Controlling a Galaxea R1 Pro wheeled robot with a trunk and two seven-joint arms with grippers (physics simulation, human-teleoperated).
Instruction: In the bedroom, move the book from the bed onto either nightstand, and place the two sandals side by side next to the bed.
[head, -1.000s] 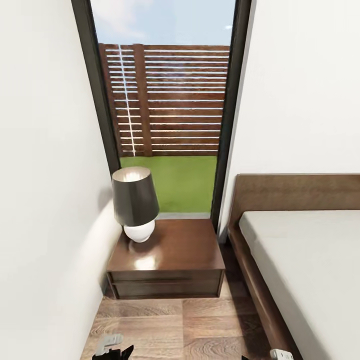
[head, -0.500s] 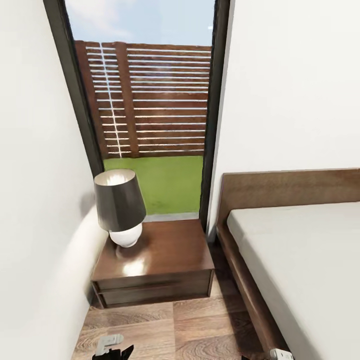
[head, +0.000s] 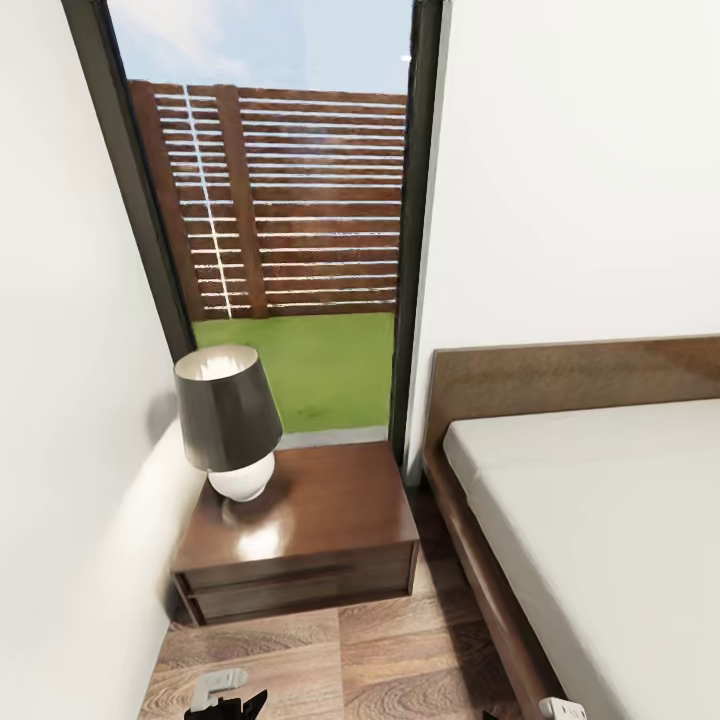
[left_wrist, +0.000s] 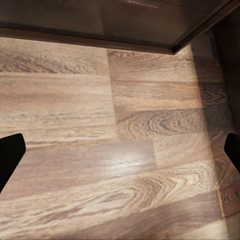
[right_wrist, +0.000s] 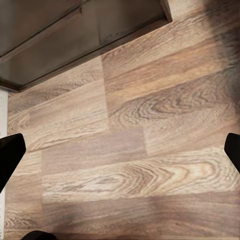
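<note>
The bedroom's white walls (head: 580, 170) frame a tall dark-framed window (head: 290, 200) that shows a brown slatted fence, green grass and sky. The bed (head: 600, 520) takes the right of the head view: a dark brown headboard against the wall and a plain pale mattress on a dark frame; the part of the mattress in view is bare. Light-brown wood planks make the floor (head: 400, 660), which runs between bed and wall. The nightstand (head: 300, 540) stands on it in the corner below the window, just beside the bed's head end, its drawer front facing the camera. A lamp (head: 228, 420) with a dark shade and white round base stands on its left rear part, its glare shining on the glossy top. The left tool (left_wrist: 120, 150) hangs over bare floor near the nightstand's front edge, fingers spread wide with nothing between. The right tool (right_wrist: 120, 150) likewise hangs over floorboards, fingers wide apart and holding nothing.
</note>
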